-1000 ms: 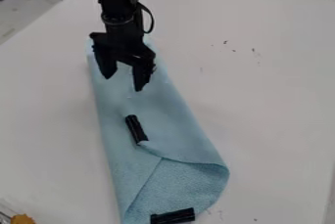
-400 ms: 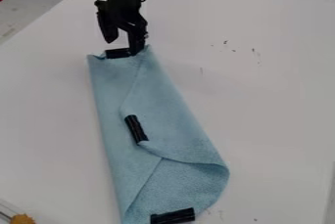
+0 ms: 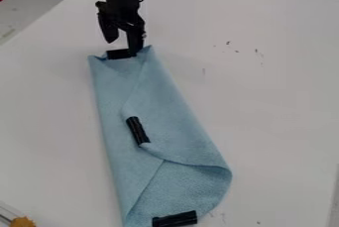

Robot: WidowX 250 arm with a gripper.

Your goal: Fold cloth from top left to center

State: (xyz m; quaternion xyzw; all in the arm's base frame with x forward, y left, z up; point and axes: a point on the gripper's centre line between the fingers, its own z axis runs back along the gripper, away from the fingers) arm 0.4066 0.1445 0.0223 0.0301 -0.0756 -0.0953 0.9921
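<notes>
Okay, nearest: black cylinder point(image 3: 175, 219) on the cloth's near end, yellow-orange object point(image 3: 23, 222) in the near left corner of the view. Light blue cloth point(image 3: 175, 117) lies lengthwise on the white table point(image 3: 278, 102), sides folded inward, middle cylinder point(image 3: 138, 130) by the flap tip. Farther, another cylinder point(image 3: 120, 54) sits at the cloth's far end; black gripper point(image 3: 123, 47) right there, fingers apart, contact unclear.
</notes>
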